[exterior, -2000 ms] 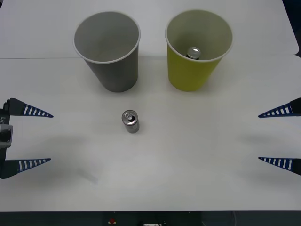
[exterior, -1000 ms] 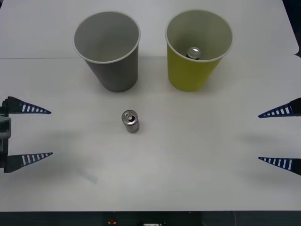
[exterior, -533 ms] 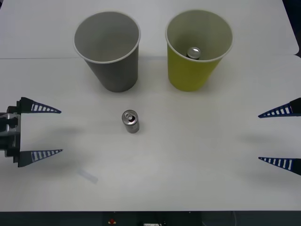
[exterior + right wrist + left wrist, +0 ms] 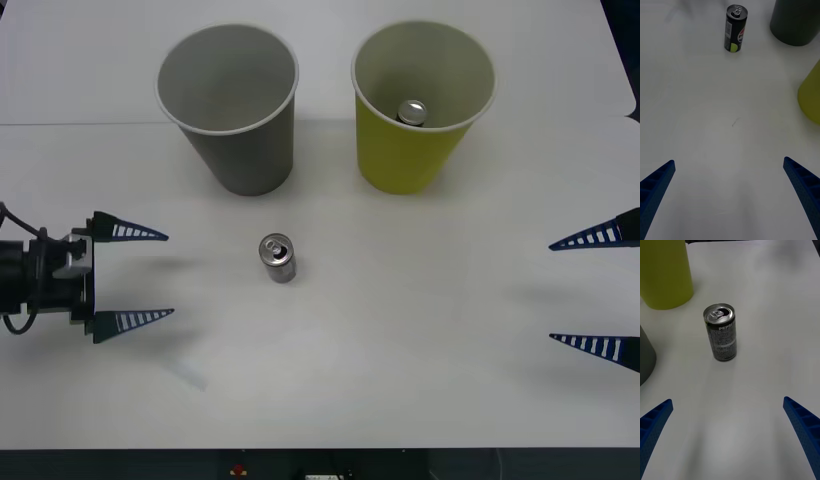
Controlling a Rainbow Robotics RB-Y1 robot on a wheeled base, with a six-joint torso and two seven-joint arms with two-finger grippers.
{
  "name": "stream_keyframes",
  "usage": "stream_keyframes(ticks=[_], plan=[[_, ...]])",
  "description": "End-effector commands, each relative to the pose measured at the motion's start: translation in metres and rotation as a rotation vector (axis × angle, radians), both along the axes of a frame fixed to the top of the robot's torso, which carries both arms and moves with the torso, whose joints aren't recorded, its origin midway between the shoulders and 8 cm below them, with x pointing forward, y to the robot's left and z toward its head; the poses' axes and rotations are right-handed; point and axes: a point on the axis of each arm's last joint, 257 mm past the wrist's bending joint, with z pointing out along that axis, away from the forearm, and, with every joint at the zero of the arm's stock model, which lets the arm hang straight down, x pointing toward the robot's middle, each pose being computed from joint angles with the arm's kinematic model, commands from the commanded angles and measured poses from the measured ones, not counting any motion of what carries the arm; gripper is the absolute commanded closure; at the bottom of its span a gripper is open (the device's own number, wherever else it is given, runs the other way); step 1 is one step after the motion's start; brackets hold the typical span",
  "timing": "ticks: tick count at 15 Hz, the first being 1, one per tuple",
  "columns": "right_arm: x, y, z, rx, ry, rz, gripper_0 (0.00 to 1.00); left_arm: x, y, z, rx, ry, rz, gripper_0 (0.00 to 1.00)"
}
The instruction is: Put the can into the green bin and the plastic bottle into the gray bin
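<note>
Left gripper (image 4: 168, 275) wide open, level with upright can (image 4: 277, 257), well apart. Right gripper (image 4: 550, 291) wide, parked at table (image 4: 420, 330) edge. Green bin (image 4: 410, 160) holds what looks like another can.

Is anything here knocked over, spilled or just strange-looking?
Nothing is spilled or toppled. The can stands upright on the table, and the gray bin and green bin are upright. One oddity: another can already lies inside the green bin.
</note>
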Motion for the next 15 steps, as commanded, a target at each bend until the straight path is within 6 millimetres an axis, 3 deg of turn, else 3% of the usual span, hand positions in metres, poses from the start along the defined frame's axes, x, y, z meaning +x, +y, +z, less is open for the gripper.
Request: stream_keyframes(ticks=[1,6,15], plan=[[0.0,0.0,0.0,0.0,0.0,0.0,0.0,0.012,-0.02,-0.004,-0.041,0.009,-0.007,0.0],[0.0,0.0,0.0,0.0,0.0,0.0,0.0,0.035,-0.062,-0.011,-0.092,-0.002,-0.002,0.0],[0.0,0.0,0.0,0.0,0.0,0.0,0.0,0.058,-0.121,-0.028,-0.102,-0.043,0.024,0.0]])
